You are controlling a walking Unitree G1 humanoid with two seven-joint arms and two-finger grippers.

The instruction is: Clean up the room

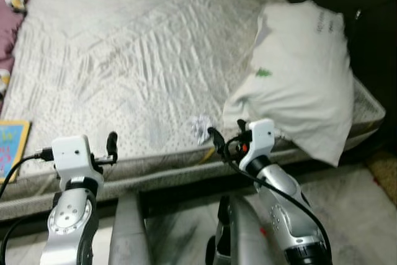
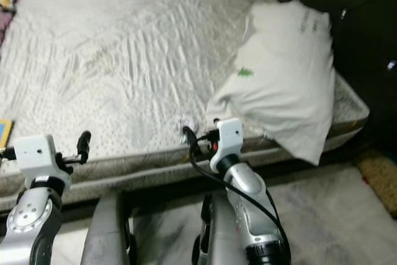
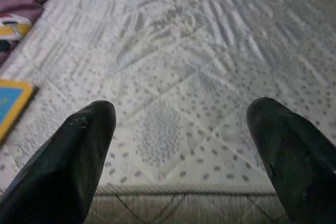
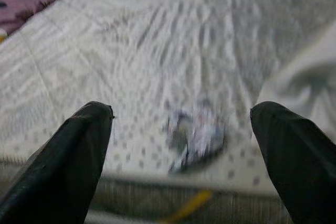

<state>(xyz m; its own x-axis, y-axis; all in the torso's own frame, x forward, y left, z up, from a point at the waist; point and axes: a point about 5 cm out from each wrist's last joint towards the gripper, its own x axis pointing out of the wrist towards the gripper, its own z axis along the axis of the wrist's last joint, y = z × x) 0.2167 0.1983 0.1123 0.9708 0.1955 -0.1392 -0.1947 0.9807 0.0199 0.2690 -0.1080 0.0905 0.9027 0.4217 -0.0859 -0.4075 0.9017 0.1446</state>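
A small crumpled wrapper point(image 1: 200, 128) lies on the white quilted mattress point(image 1: 142, 60) near its front edge. My right gripper point(image 4: 184, 145) hovers open just before the wrapper point(image 4: 195, 139), which sits between and beyond its fingers point(image 4: 68, 166), untouched. A white pillow point(image 1: 304, 79) hangs over the mattress's right front corner. My left gripper point(image 3: 181, 140) is open above the front edge of the mattress point(image 3: 173, 66), with nothing between its fingers point(image 3: 73, 156). A blue and yellow book point(image 1: 11, 144) lies at the left edge.
A purple blanket point(image 1: 15, 4) with printed cartoon figures covers the far left. Dark furniture point(image 1: 366, 4) stands at the right behind the pillow. Grey floor point(image 1: 360, 215) and a brown mat point(image 1: 384, 175) lie to the right below the bed.
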